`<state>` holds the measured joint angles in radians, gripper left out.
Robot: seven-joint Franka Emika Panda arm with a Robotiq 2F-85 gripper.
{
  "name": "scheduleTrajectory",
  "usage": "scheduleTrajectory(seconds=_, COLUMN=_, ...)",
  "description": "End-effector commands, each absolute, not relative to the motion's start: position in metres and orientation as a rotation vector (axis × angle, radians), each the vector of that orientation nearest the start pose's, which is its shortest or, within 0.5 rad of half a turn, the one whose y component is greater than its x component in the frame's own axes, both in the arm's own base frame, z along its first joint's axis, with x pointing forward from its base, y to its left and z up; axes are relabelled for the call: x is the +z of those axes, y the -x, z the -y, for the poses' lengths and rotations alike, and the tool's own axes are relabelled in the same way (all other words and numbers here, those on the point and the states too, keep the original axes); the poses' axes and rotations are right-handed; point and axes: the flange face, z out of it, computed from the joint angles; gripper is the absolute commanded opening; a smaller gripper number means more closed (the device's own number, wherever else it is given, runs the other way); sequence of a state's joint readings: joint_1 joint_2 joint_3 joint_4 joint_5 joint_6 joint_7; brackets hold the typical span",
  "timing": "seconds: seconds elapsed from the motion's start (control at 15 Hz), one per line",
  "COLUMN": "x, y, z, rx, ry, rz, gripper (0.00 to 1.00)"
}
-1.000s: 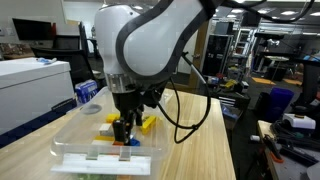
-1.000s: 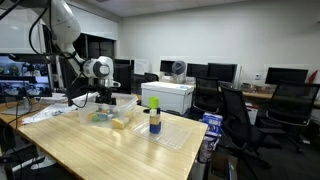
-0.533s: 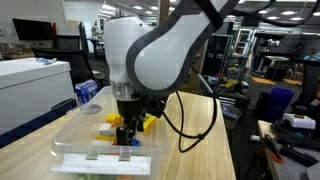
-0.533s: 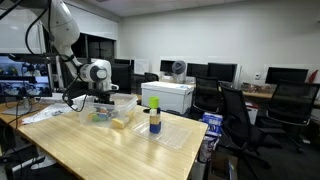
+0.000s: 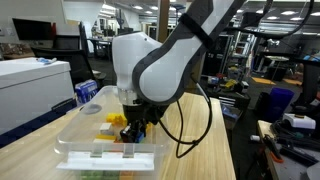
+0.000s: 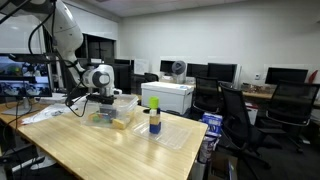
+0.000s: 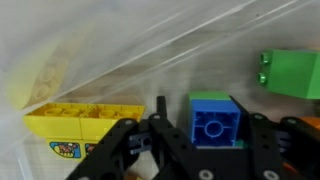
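pincer (image 7: 212, 130) lowered astride blue block (image 7: 210, 112), studs down.

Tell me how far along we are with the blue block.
Done: the claw is down inside the clear bin, its jaws either side of the blue block. In hand: nothing gripped yet; a gap shows beside it. Left, probably: close, lift; yellow block, green block untouched.

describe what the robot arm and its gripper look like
The arm has smooth, rounded white shells with dark bands at the joints. A black cable hangs in a loop from near the wrist. The gripper is black; in the wrist view its fingers are black bars joined by pins. No markings can be read.
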<state>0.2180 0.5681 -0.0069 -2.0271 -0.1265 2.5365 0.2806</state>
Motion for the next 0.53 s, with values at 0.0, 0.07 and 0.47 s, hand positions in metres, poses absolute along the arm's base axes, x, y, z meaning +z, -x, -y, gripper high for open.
scheduleTrajectory(seconds=0.0, x=0.153, y=-0.58, z=-0.125, rx=0.038, ry=3.251, rz=-0.012, gripper=0.26)
scheduleTrajectory(seconds=0.07, x=0.157, y=-0.581, z=-0.126, rx=0.029, ry=3.258, rz=-0.014, gripper=0.12)
scheduleTrajectory(seconds=0.47, x=0.196, y=-0.588, z=-0.117, rx=0.13, ry=3.288, rz=-0.074, gripper=0.11)
